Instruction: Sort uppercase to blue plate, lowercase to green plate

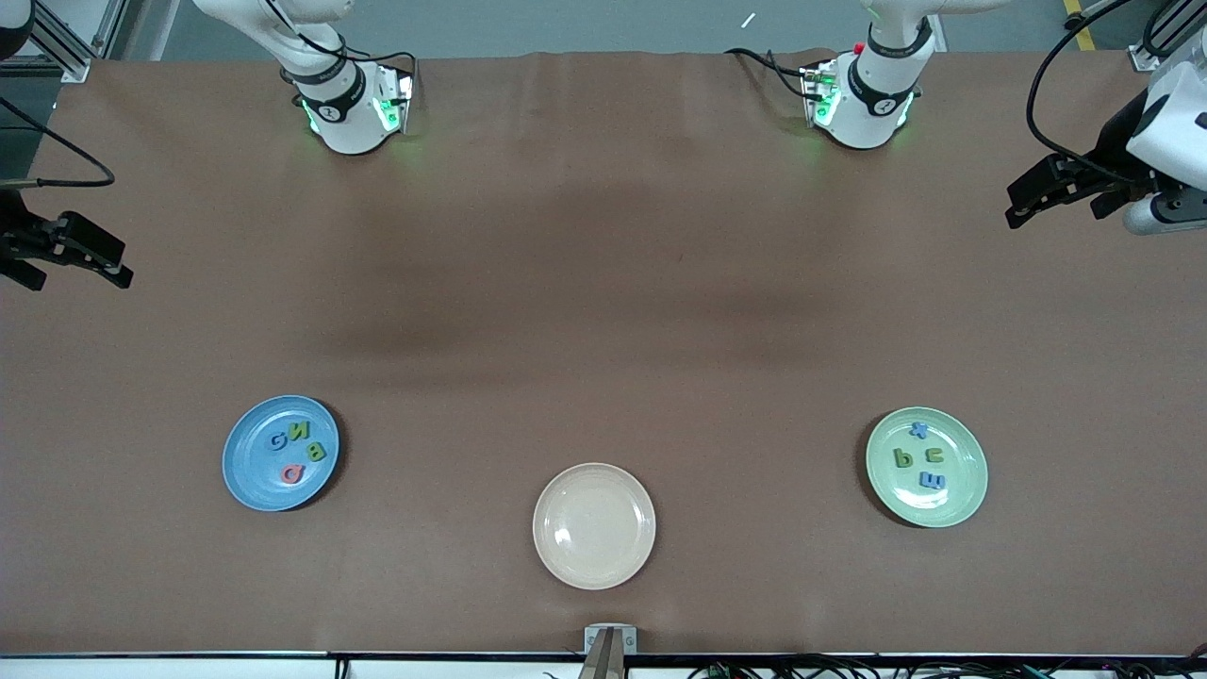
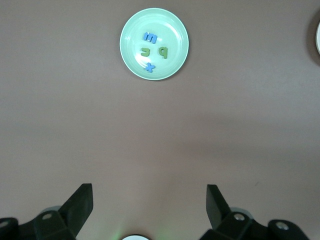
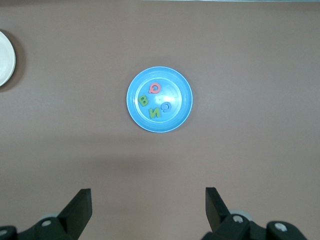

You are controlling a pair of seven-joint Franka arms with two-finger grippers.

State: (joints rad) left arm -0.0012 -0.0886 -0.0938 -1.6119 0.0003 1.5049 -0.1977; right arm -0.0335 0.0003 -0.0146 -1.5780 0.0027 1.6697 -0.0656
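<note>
The blue plate point(image 1: 247, 473) sits toward the right arm's end and holds the blue G point(image 1: 279, 438), green N point(image 1: 299, 433), green B point(image 1: 315, 452) and red Q point(image 1: 292, 473). The green plate point(image 1: 964, 490) sits toward the left arm's end and holds the blue cross piece point(image 1: 918, 431), green b/q shape point(image 1: 903, 459), green n/u shape point(image 1: 934, 457) and blue m point(image 1: 932, 481). My left gripper point(image 1: 1023, 203) is open and empty, high over the table's edge, far from the green plate point(image 2: 175, 32). My right gripper point(image 1: 121, 264) is open and empty, far from the blue plate point(image 3: 179, 92).
An empty cream plate point(image 1: 594, 525) sits between the two plates, nearer to the front camera. Both arm bases stand along the table's back edge. The brown table surface shows between the bases and the plates.
</note>
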